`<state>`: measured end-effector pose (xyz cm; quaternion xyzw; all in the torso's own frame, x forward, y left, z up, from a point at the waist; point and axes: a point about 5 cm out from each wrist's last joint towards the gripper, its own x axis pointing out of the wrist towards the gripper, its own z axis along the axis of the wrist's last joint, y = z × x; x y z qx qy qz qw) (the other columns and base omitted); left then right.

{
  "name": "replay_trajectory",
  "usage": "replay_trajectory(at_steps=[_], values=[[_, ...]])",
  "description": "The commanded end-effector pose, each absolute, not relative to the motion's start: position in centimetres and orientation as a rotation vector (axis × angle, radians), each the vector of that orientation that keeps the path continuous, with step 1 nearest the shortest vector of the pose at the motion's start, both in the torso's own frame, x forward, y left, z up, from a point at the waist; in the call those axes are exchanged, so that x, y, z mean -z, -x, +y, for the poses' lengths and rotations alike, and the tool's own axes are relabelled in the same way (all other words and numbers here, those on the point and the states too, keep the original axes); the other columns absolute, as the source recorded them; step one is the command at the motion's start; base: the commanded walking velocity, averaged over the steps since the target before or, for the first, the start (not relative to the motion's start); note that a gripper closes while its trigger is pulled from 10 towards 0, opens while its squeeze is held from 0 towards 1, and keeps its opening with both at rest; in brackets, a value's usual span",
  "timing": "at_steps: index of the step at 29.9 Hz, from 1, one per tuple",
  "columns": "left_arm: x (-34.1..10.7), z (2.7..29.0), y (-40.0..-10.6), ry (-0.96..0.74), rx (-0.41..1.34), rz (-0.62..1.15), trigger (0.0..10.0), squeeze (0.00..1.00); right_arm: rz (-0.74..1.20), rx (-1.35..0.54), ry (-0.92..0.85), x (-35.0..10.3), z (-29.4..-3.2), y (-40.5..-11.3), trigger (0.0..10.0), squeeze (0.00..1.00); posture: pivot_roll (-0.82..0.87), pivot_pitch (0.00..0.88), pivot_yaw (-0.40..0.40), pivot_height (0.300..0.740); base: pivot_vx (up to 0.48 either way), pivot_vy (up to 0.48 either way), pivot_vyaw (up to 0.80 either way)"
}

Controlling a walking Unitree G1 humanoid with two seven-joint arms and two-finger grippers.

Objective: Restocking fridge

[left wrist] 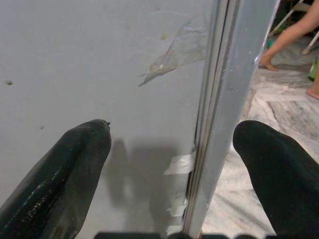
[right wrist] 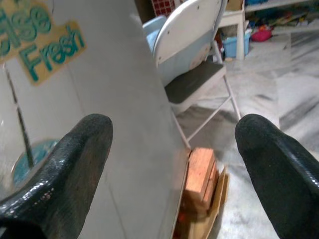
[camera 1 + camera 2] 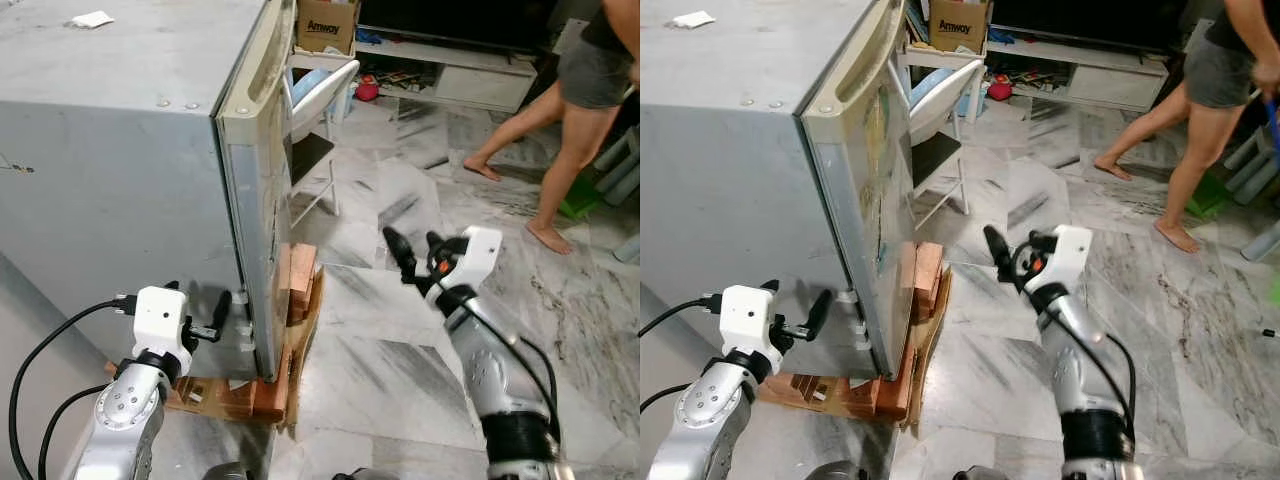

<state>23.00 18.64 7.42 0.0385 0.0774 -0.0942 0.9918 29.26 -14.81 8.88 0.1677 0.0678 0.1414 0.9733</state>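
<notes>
At the fridge's (image 3: 130,180) lower side wall, by its front corner, the left gripper (image 3: 222,312) stands spread wide, the door seam showing between its fingers. The right gripper (image 3: 415,252), also wide, faces the closed door (image 3: 262,200) without touching.

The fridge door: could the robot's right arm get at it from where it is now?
Probably yes. The right gripper is open and raised over bare marble floor, facing the closed fridge door, with nothing between them. The folding chair stands farther back and the person is off to the side.
</notes>
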Motion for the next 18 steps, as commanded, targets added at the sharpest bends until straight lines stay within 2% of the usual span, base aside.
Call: replay_trajectory(at_steps=[1, 9, 18], values=[[-7.73, 18.29, -23.23, -0.065, 0.197, 0.148, 10.0, 0.0, 0.115, -0.286, -0.315, -9.5, -14.72, -29.26, 10.0, 0.0, 0.07, 0.015, -0.07, 0.74, 0.0, -0.48, 0.0], [-7.56, 18.25, -23.09, -0.077, 0.198, 0.151, 10.0, 0.0, 0.128, -0.283, -0.254, -9.13, -14.89, -28.73, 10.0, 0.0, 0.07, 0.016, -0.071, 0.74, 0.0, -0.249, 0.0], [-7.41, 18.76, -22.95, -0.108, 0.18, 0.155, 10.0, 0.0, 0.132, -0.283, -0.222, -8.81, -14.76, -28.51, 10.0, 0.0, 0.07, 0.013, -0.07, 0.74, 0.0, 0.0, 0.0]])
